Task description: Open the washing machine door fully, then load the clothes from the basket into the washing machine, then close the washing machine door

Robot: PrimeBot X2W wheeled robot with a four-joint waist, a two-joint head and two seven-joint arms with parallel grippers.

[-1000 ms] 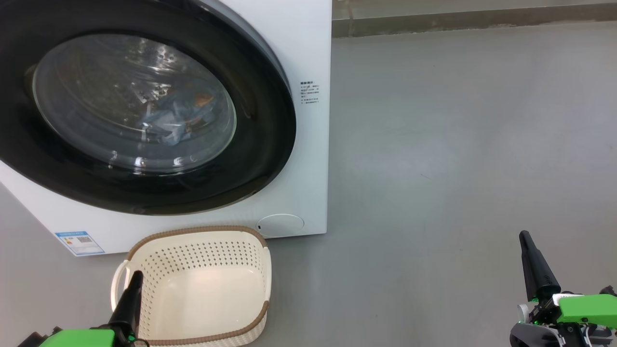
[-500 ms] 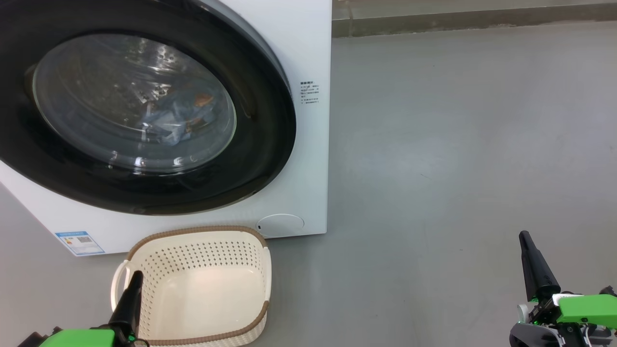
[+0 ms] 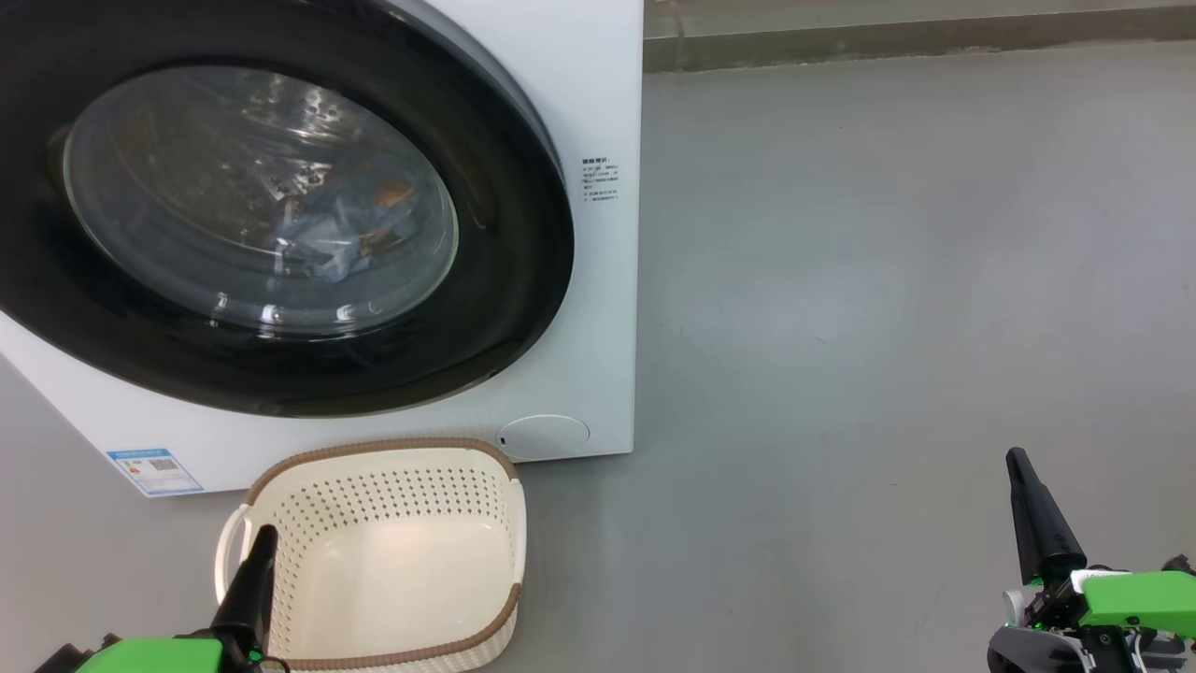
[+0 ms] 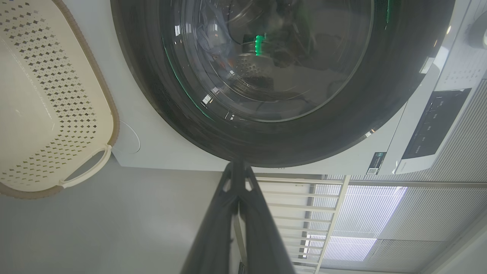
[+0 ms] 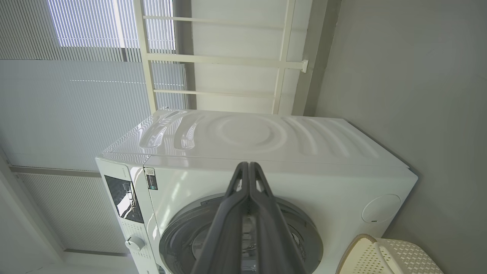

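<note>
Left gripper (image 3: 265, 535), fingers pressed together, hangs over the basket's (image 3: 378, 446) left rim; right gripper (image 3: 1017, 460), likewise closed on nothing, is over the floor (image 3: 888, 280), well apart from the washer (image 3: 598, 93). Door (image 3: 528, 252) is shut, clothes (image 3: 336, 232) lie behind its glass, basket stands just before the washer

floor (image 3: 888, 280): smooth grey, faintly glossy, stretching ahead of the right hand (image 3: 1017, 460) | skirting strip (image 3: 916, 39): darker grey, far ahead of that hand | blinds (image 5: 57, 114): white, slatted, beyond that hand | window (image 5: 95, 23): daylight glowing through | rails (image 5: 228, 61): cream upright and crosswise bars beside the blinds
</note>
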